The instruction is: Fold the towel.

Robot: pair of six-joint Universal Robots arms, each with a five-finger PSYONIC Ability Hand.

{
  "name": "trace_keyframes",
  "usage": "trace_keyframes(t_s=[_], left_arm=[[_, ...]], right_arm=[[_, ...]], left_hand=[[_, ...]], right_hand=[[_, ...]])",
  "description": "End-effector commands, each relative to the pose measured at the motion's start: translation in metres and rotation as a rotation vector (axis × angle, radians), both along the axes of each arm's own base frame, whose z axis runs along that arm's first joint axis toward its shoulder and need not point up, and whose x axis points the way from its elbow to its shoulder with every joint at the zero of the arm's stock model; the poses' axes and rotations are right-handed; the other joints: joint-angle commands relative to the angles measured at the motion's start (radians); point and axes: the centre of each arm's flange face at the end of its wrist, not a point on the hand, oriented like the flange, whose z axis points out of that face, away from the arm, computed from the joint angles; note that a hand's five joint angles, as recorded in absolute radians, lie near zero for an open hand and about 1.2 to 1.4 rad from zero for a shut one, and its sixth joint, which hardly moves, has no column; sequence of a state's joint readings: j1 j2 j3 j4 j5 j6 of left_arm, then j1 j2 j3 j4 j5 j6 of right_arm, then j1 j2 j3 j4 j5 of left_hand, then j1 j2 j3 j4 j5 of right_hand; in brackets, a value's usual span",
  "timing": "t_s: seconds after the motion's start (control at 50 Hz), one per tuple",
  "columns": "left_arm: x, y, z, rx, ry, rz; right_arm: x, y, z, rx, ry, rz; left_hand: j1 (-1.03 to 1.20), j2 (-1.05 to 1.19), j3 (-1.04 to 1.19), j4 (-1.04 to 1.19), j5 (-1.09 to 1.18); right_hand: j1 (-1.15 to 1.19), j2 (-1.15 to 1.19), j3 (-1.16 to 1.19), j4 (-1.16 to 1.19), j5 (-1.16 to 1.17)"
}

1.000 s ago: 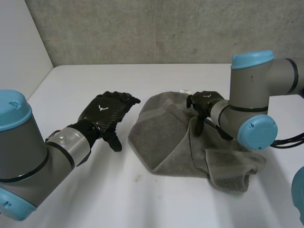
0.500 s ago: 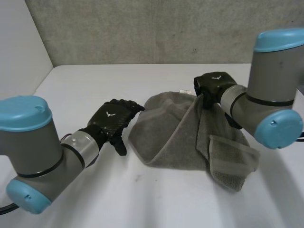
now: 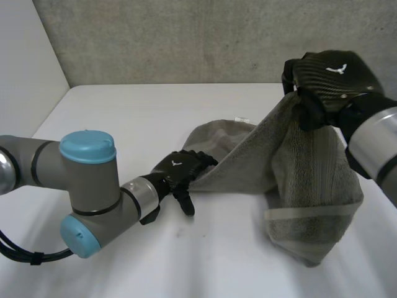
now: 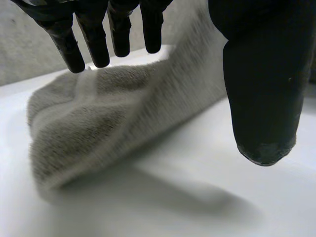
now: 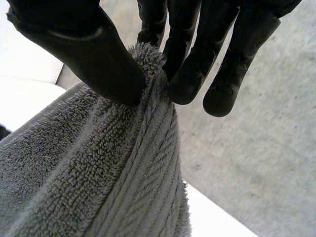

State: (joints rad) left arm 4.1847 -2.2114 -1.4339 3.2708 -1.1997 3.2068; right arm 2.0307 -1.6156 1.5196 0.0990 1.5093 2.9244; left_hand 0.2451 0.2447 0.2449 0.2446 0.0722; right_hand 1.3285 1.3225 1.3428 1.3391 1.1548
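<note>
A grey towel (image 3: pixel 304 186) hangs bunched from my right hand (image 3: pixel 329 77), high over the right of the white table (image 3: pixel 111 124). Its low end still lies on the table at the far middle. In the right wrist view the thumb and fingers (image 5: pixel 185 74) pinch a fold of the towel (image 5: pixel 98 173) at its top edge. My left hand (image 3: pixel 180 174) lies low on the table at the towel's near left edge. In the left wrist view its fingers (image 4: pixel 106 29) are straight and spread just over the towel (image 4: pixel 98 123), holding nothing.
A grey wall (image 3: pixel 186 37) runs behind the table, and a white side wall (image 3: pixel 25 68) stands to the left. My left arm (image 3: pixel 80 186) lies across the near left of the table. A small white label (image 3: pixel 240 119) shows at the towel's far edge.
My right hand has closed on the towel's edge and lifted it up and to the right. My left hand has moved right and down to the towel's near left edge.
</note>
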Motion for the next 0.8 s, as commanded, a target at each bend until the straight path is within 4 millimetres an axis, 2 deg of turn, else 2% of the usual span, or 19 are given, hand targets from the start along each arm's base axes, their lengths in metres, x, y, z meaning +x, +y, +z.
trace_keyframes(t_s=[0.02, 0.06, 0.1, 0.12, 0.14, 0.22, 0.28, 0.32, 0.34, 0.38, 0.42, 0.44, 0.48, 0.52, 0.56, 0.6, 0.68, 0.78, 0.8], left_arm=[[-0.008, 0.003, -0.006, 0.011, -0.011, -0.016], [-0.009, 0.002, -0.007, 0.01, -0.011, -0.013], [-0.011, -0.003, -0.008, 0.003, -0.009, -0.002], [-0.011, -0.003, -0.008, 0.003, -0.009, -0.002], [-0.011, -0.009, -0.009, 0.0, -0.009, 0.03], [0.002, -0.026, 0.0, -0.034, -0.043, 0.216], [0.01, -0.029, 0.011, -0.049, -0.058, 0.272], [0.03, -0.022, 0.052, -0.108, -0.035, 0.34], [0.03, -0.022, 0.052, -0.108, -0.034, 0.34], [0.045, -0.013, 0.092, -0.203, 0.02, 0.348], [0.051, -0.006, 0.11, -0.265, 0.032, 0.341], [0.051, -0.006, 0.11, -0.265, 0.032, 0.34], [0.061, 0.009, 0.138, -0.398, 0.0, 0.317], [0.066, 0.017, 0.146, -0.455, -0.049, 0.305], [0.071, 0.023, 0.147, -0.498, -0.12, 0.291], [0.081, 0.034, 0.142, -0.555, -0.294, 0.252], [0.09, 0.036, 0.132, -0.562, -0.462, 0.207], [0.092, 0.024, 0.118, -0.524, -0.546, 0.185], [0.087, 0.014, 0.111, -0.508, -0.55, 0.181]], right_arm=[[-0.01, 0.017, 0.012, -0.049, -0.025, -0.004], [-0.012, 0.02, 0.012, -0.051, -0.024, -0.006], [-0.017, 0.024, 0.014, -0.06, -0.028, -0.014], [-0.017, 0.024, 0.014, -0.06, -0.028, -0.014], [-0.019, 0.024, 0.015, -0.063, -0.026, -0.021], [-0.025, 0.017, 0.014, -0.073, 0.004, -0.056], [-0.033, 0.006, 0.01, -0.075, 0.069, -0.089], [-0.037, 0.0, 0.001, -0.046, 0.152, -0.086], [-0.037, 0.0, 0.001, -0.046, 0.153, -0.086], [-0.035, -0.008, -0.018, 0.035, 0.229, -0.06], [-0.033, -0.012, -0.027, 0.07, 0.257, -0.049], [-0.033, -0.012, -0.027, 0.071, 0.257, -0.049], [-0.029, -0.015, -0.04, 0.128, 0.29, -0.034], [-0.029, -0.017, -0.045, 0.149, 0.301, -0.031], [-0.028, -0.016, -0.048, 0.169, 0.311, -0.024], [-0.028, -0.016, -0.063, 0.249, 0.368, -0.007], [-0.027, -0.018, -0.081, 0.338, 0.448, 0.032], [-0.019, -0.033, -0.097, 0.384, 0.522, 0.064], [-0.013, -0.04, -0.1, 0.379, 0.524, 0.079]], left_hand=[[0.209, 0.21, 0.209, 0.21, 0.207], [0.327, 0.327, 0.327, 0.327, 0.325], [0.951, 0.952, 0.952, 0.952, 0.95], [0.955, 0.955, 0.955, 0.955, 0.953], [1.149, 1.15, 1.149, 1.15, 1.148], [1.151, 1.152, 1.151, 1.152, 1.15], [1.151, 1.152, 1.151, 1.152, 1.15], [1.151, 1.152, 1.151, 1.152, 1.15], [1.151, 1.152, 1.151, 1.152, 1.15], [1.151, 1.152, 1.151, 1.152, 1.15], [1.151, 1.152, 1.151, 1.152, 1.15], [1.151, 1.152, 1.151, 1.152, 1.15], [1.151, 1.152, 1.151, 1.152, 1.15], [1.151, 1.152, 1.151, 1.152, 1.15], [1.151, 1.152, 1.151, 1.152, 1.15], [1.151, 1.152, 1.151, 1.152, 1.15], [1.151, 1.152, 1.151, 1.152, 1.15], [1.151, 1.152, 1.151, 1.152, 1.15], [1.151, 1.152, 1.151, 1.152, 1.15]], right_hand=[[0.068, 0.074, 0.053, 0.057, 0.067], [0.068, 0.074, 0.053, 0.057, 0.067], [0.068, 0.074, 0.053, 0.057, 0.067], [0.068, 0.074, 0.053, 0.057, 0.067], [0.068, 0.074, 0.053, 0.057, 0.067], [0.068, 0.074, 0.053, 0.057, 0.067], [0.068, 0.074, 0.053, 0.057, 0.067], [0.068, 0.074, 0.053, 0.057, 0.067], [0.068, 0.074, 0.053, 0.057, 0.067], [0.068, 0.074, 0.053, 0.057, 0.067], [0.068, 0.074, 0.053, 0.057, 0.067], [0.068, 0.074, 0.053, 0.057, 0.067], [0.068, 0.074, 0.053, 0.057, 0.067], [0.068, 0.074, 0.053, 0.057, 0.067], [0.068, 0.074, 0.053, 0.057, 0.067], [0.068, 0.074, 0.053, 0.057, 0.067], [0.068, 0.074, 0.053, 0.057, 0.067], [0.068, 0.074, 0.053, 0.057, 0.067], [0.068, 0.074, 0.053, 0.057, 0.067]])
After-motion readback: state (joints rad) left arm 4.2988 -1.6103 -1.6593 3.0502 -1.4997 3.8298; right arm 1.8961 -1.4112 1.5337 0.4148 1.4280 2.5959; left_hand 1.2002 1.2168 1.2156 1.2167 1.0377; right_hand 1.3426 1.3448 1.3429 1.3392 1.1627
